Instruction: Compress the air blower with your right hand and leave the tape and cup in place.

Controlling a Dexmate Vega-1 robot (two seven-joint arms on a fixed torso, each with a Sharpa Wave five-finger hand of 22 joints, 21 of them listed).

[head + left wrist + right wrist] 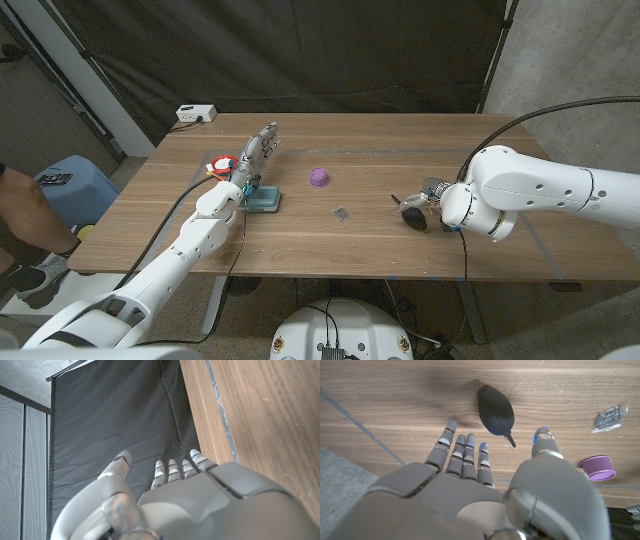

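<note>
No readable text, label or number anywhere.

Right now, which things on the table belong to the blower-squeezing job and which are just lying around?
Job: air blower, right hand.
Lying about: purple cup, tape, teal box, small crumpled wrapper, white power strip.

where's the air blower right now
The black air blower lies on the table's right half in the head view, just left of the right hand, with the purple cup farther left. In the right wrist view it lies untouched beyond the fingertips.
</note>
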